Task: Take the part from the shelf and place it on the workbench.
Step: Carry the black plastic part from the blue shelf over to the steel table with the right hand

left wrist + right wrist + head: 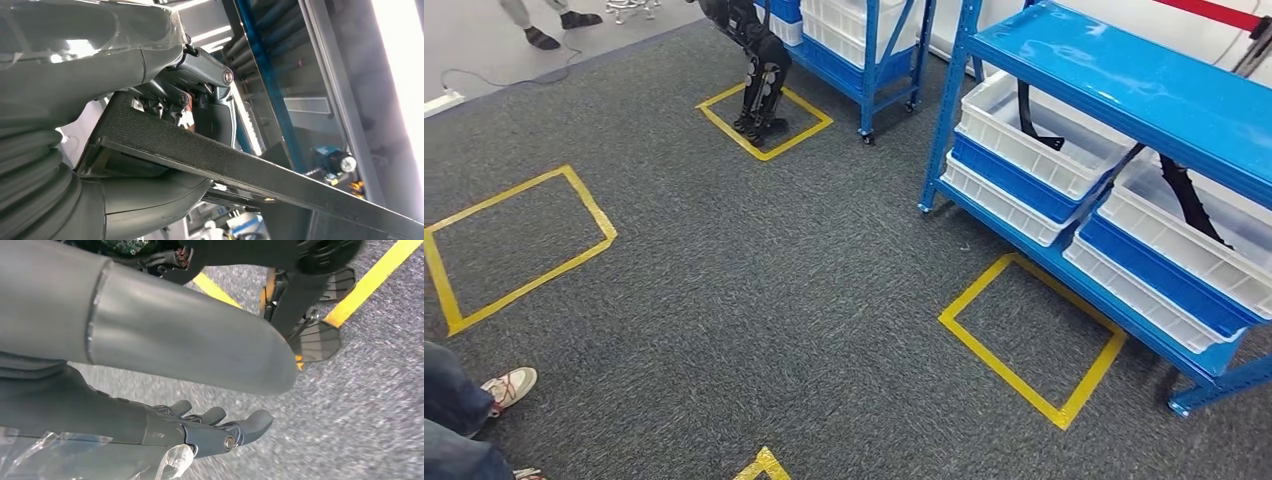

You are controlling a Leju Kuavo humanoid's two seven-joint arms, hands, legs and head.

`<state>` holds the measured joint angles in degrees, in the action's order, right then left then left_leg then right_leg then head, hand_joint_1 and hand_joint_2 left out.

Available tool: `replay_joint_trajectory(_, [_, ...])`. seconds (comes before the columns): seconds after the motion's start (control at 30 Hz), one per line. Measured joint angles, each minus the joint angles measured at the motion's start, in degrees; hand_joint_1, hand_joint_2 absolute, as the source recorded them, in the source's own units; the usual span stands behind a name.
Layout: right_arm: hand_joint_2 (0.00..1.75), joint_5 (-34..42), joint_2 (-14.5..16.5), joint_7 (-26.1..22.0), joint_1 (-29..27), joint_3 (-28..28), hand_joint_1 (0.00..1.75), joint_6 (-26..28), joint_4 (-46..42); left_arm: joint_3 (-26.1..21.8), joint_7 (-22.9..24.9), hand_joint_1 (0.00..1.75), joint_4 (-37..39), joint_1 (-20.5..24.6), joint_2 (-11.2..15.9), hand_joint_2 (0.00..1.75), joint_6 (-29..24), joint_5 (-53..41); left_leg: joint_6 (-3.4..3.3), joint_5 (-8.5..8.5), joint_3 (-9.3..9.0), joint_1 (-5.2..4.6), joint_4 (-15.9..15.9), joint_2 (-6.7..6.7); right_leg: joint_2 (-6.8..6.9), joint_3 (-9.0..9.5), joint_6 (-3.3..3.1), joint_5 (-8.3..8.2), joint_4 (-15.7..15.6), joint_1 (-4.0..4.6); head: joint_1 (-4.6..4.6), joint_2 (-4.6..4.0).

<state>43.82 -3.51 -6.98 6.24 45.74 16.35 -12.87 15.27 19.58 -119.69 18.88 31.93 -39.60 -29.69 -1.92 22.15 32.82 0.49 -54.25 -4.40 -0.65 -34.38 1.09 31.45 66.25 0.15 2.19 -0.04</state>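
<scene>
The left hand (165,100) grips the part (240,172), a long black textured strip, its fingers (210,75) folded over the strip's upper face. The right hand (200,432) holds nothing, its fingers (250,425) lying loosely apart above the grey carpet (774,300). A yellow taped square (1029,335) sits on the carpet just in front of the blue shelf (1124,90), whose lower level carries white bins (1034,140) with black parts in them. Left of the shelf lie other taped squares; a person's shoes (509,388) show nearest. Beyond, a second robot's legs (759,85) stand inside a square beside another blue rack (864,50).
</scene>
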Motion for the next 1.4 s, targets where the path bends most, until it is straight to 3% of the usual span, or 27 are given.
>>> replay_joint_trajectory(0.07, [0.00,-1.1,-0.3,0.0,0.1,0.0,0.00,0.0,0.1,-0.2,-0.5,1.75,-0.2,-0.8,0.0,1.75,0.0,0.9,0.05,-0.13,0.02,-0.02,0.0,-1.36,-3.30,3.89,-1.17,-3.75,-8.5,0.32,0.02,0.00])
replay_joint_trajectory(0.13, [0.00,-2.3,-0.6,0.1,0.5,0.1,0.00,0.0,0.1,-0.5,-1.1,1.75,-0.4,-1.9,0.0,1.75,0.1,2.6,0.42,-0.40,0.33,0.22,0.0,-2.64,-4.96,5.48,-1.68,-4.79,-11.9,0.60,-0.06,-0.01])
replay_joint_trajectory(0.2, [0.00,-3.4,-0.4,0.3,1.3,0.1,0.00,0.1,0.1,-1.0,-1.9,1.75,-0.5,-3.2,0.0,1.75,0.4,5.0,0.90,-0.64,0.74,0.38,0.0,-3.69,-3.36,5.67,-1.58,-5.05,-12.4,0.55,-0.16,-0.01])
replay_joint_trajectory(0.27, [0.00,-4.1,-0.2,0.3,2.0,0.2,0.00,0.0,0.1,-1.5,-2.6,1.75,-0.5,-4.0,0.0,1.75,0.6,6.6,1.37,0.64,1.93,0.19,-2.1,-1.53,-1.56,5.92,-1.56,-5.45,-13.0,0.11,-0.08,-0.01])
replay_joint_trajectory(0.33, [0.00,-4.3,-0.1,0.3,2.4,0.2,0.00,0.0,0.1,-1.7,-3.1,1.75,-0.5,-4.2,0.0,1.75,0.9,7.2,2.11,4.19,5.11,0.22,-8.6,2.06,0.30,6.04,-1.64,-5.62,-13.3,-0.07,0.09,-0.01])
replay_joint_trajectory(0.4, [0.00,-4.3,-0.1,-0.1,2.5,0.2,0.00,0.1,0.1,-1.6,-3.3,1.75,-0.4,-4.5,-0.1,1.75,1.1,7.6,2.97,7.01,8.69,0.76,-16.0,3.35,2.14,5.96,-1.65,-5.55,-13.3,-0.07,0.19,-0.01])
replay_joint_trajectory(0.43, [0.00,-4.3,0.0,-0.4,2.6,0.2,0.00,0.1,0.1,-1.6,-3.2,1.75,-0.4,-4.6,-0.1,1.75,1.3,7.8,3.35,7.04,9.29,1.05,-17.3,3.57,3.03,5.94,-1.56,-5.48,-13.3,-0.12,0.19,-0.01])
replay_joint_trajectory(0.47, [0.00,-4.2,0.0,-0.6,2.6,0.2,0.00,0.2,0.1,-1.6,-3.0,1.75,-0.3,-4.5,-0.1,1.75,1.3,8.2,3.71,6.01,8.56,1.32,-16.1,3.87,3.86,5.97,-1.38,-5.37,-13.3,-0.22,0.20,-0.01])
replay_joint_trajectory(0.53, [0.00,-3.9,0.2,-0.9,2.7,0.2,0.00,0.3,0.1,-1.6,-2.0,1.75,-0.3,-4.2,-0.1,1.75,2.0,9.7,4.39,2.51,4.14,1.70,-7.9,5.89,5.34,6.12,-0.69,-4.92,-12.9,-0.42,0.20,-0.01])
replay_joint_trajectory(0.57, [0.00,-3.6,0.2,-1.0,2.7,0.2,0.00,0.3,0.1,-1.5,-1.3,1.75,-0.1,-3.9,-0.1,1.75,2.5,10.5,4.37,1.10,2.11,1.67,-4.1,7.05,5.98,6.15,-0.21,-4.56,-12.7,-0.38,0.20,-0.01])
replay_joint_trajectory(0.63, [0.00,-3.2,0.2,-1.0,2.6,0.2,0.00,0.4,0.1,-1.2,0.0,1.75,0.5,-3.2,-0.2,1.75,3.2,11.9,3.47,0.16,0.49,1.41,-0.7,8.05,6.99,6.19,0.60,-3.99,-12.2,-0.14,0.07,0.00])
replay_joint_trajectory(0.7, [0.00,-3.0,0.5,-1.0,2.8,0.2,0.00,0.4,0.1,-0.8,0.9,1.75,1.4,-2.6,-0.2,1.75,3.1,13.1,2.23,0.05,0.79,1.10,-0.9,6.71,7.91,6.36,1.02,-3.73,-12.2,-0.23,-0.09,0.00])
replay_joint_trajectory(0.73, [0.00,-3.0,0.6,-0.9,2.8,0.2,0.00,0.3,0.0,-0.7,1.0,1.75,1.7,-2.3,-0.2,1.75,2.9,13.6,1.86,-0.05,0.90,1.05,-0.8,6.13,7.46,6.33,1.21,-3.31,-11.9,-0.42,-0.11,-0.01])
replay_joint_trajectory(0.8, [0.00,-3.0,0.7,-0.8,2.7,0.2,0.00,0.3,0.0,-0.3,1.1,1.75,2.2,-1.6,-0.2,1.75,2.5,14.5,1.21,-0.27,1.05,1.09,-0.7,4.98,4.58,4.78,1.47,-0.65,-8.2,-0.74,-0.14,-0.01])
replay_joint_trajectory(0.87, [0.00,-3.0,0.7,-0.8,2.4,0.2,0.00,0.3,0.0,0.0,1.2,1.75,2.7,-1.1,-0.2,1.75,2.2,14.9,0.81,-0.35,1.18,0.99,-0.7,3.84,1.66,0.85,1.38,3.49,0.1,-0.75,-0.19,-0.01])
replay_joint_trajectory(0.9, [0.00,-3.0,0.8,-0.8,2.2,0.2,0.00,0.3,0.0,0.1,1.3,1.75,3.0,-1.0,-0.2,1.75,2.1,14.9,0.68,-0.37,1.23,0.85,-0.7,3.18,1.20,-1.17,1.28,4.80,4.0,-0.72,-0.21,-0.01])
replay_joint_trajectory(0.93, [0.00,-3.0,0.9,-0.8,2.1,0.2,0.00,0.3,0.0,0.3,1.4,1.75,3.3,-0.8,-0.2,1.75,2.0,14.8,0.61,-0.39,1.26,0.70,-0.7,2.42,1.02,-2.44,1.10,4.95,6.1,-0.69,-0.22,-0.01])
replay_joint_trajectory(0.97, [0.00,-3.0,0.9,-0.8,2.0,0.2,0.00,0.3,0.1,0.5,1.5,1.75,3.6,-0.7,-0.2,1.75,1.8,14.8,0.59,-0.40,1.26,0.58,-0.7,1.58,0.86,-2.63,0.84,3.88,5.8,-0.66,-0.22,-0.01])
replay_joint_trajectory(1.0, [0.00,-3.0,0.9,-0.7,2.0,0.2,0.00,0.3,0.1,0.6,1.6,1.75,3.8,-0.5,-0.2,1.75,1.7,14.7,0.58,-0.41,1.22,0.51,-0.7,0.67,0.48,-1.73,0.50,1.79,3.1,-0.64,-0.21,-0.01])
replay_joint_trajectory(1.07, [0.00,-3.0,0.9,-0.7,1.9,0.2,0.00,0.3,0.1,0.8,1.7,1.75,4.2,-0.1,-0.2,1.75,1.1,14.7,0.70,-0.46,1.18,0.48,-0.8,-0.98,-2.17,1.62,-0.17,-2.73,-5.2,-0.60,-0.19,-0.01])
replay_joint_trajectory(1.13, [0.00,-3.0,1.0,-0.7,1.9,0.2,0.00,0.3,0.1,0.9,1.8,1.75,4.5,0.2,-0.2,1.75,0.4,14.7,1.10,-0.66,1.46,0.57,-0.8,-2.39,-4.28,3.49,-0.40,-4.64,-9.9,-0.55,-0.19,-0.01])
replay_joint_trajectory(1.17, [0.00,-3.0,1.0,-0.6,1.9,0.2,0.00,0.2,0.1,0.9,1.7,1.75,4.6,0.3,-0.2,1.75,0.2,14.7,1.43,-0.84,1.65,0.67,-0.8,-3.07,-4.33,3.62,-0.40,-4.62,-10.3,-0.42,-0.18,-0.01])
replay_joint_trajectory(1.2, [0.00,-3.0,1.1,-0.6,2.1,0.2,0.00,0.2,0.1,0.8,1.6,1.75,4.7,0.4,-0.2,1.75,0.0,14.7,1.78,-1.05,1.83,0.84,-0.6,-3.81,-3.43,3.63,-0.54,-4.77,-10.4,-0.32,-0.20,0.00])
replay_joint_trajectory(1.23, [0.00,-3.0,1.2,-0.6,2.3,0.2,0.00,0.2,0.1,0.6,1.4,1.75,4.8,0.4,-0.2,1.75,0.0,14.7,2.06,-1.02,2.03,0.97,-0.7,-3.65,-2.61,3.71,-0.80,-4.96,-10.6,-0.26,-0.18,0.00])
replay_joint_trajectory(1.3, [0.00,-3.1,1.4,-0.5,2.4,0.2,0.00,0.2,0.1,0.0,1.0,1.75,4.9,0.6,-0.2,1.75,-0.1,14.7,2.47,0.74,3.46,0.76,-3.5,-0.95,-0.93,3.81,-1.42,-5.30,-11.0,-0.28,-0.10,0.00])
replay_joint_trajectory(1.37, [0.00,-3.1,1.4,-0.5,2.3,0.2,0.00,0.2,0.1,-0.4,0.9,1.75,5.0,0.8,-0.2,1.75,-0.2,14.7,2.77,4.56,6.76,0.54,-10.9,2.45,0.68,3.80,-1.83,-5.34,-11.2,-0.08,-0.03,-0.01])
replay_joint_trajectory(1.4, [0.00,-3.1,1.4,-0.5,2.2,0.2,0.00,0.2,0.1,-0.4,0.9,1.75,5.1,0.8,-0.2,1.75,-0.2,14.7,2.92,6.13,8.47,0.56,-14.8,3.05,1.53,3.77,-1.96,-5.32,-11.2,0.05,-0.02,-0.01])
